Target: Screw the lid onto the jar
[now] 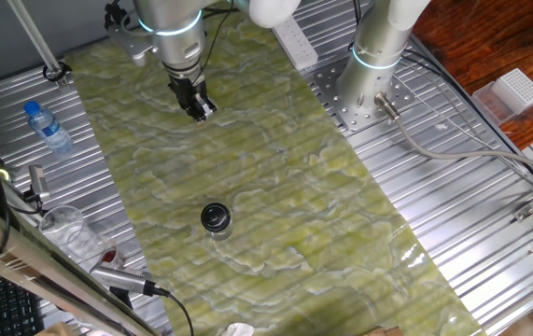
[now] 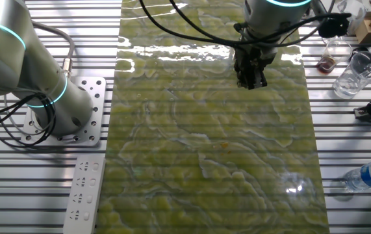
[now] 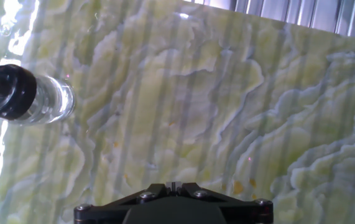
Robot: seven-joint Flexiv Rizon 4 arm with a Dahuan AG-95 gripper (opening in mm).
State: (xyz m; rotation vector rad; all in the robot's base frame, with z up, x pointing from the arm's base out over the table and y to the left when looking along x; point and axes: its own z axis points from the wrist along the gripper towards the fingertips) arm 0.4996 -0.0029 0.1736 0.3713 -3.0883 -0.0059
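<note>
**On the mat: a capped jar, with the arm parked well away**

At the left of one fixed view a blue-capped bottle (image 1: 49, 129) stands on the ribbed table (image 1: 490, 205), and a clear cup (image 1: 65, 227) rests lower down. Right of these, on the green mat (image 1: 275, 187), the jar (image 1: 216, 224) is seen upright with the lid (image 1: 215, 217) already seated on its mouth; whether the thread is engaged cannot be told. Further up, the gripper (image 1: 198, 108) hangs over the far end of the mat, well apart from the jar. Nothing is held, and the fingers look drawn close together.

From the hand view, the jar (image 3: 46, 102) and lid (image 3: 12, 92) are caught at the far left, off the line of the fingers.

The step in hand is judged to be the approach. For the next move, the gripper would have to be carried across the mat, centred above the lid, opened wide enough to span it, lowered, closed on its rim and then turned.
</note>
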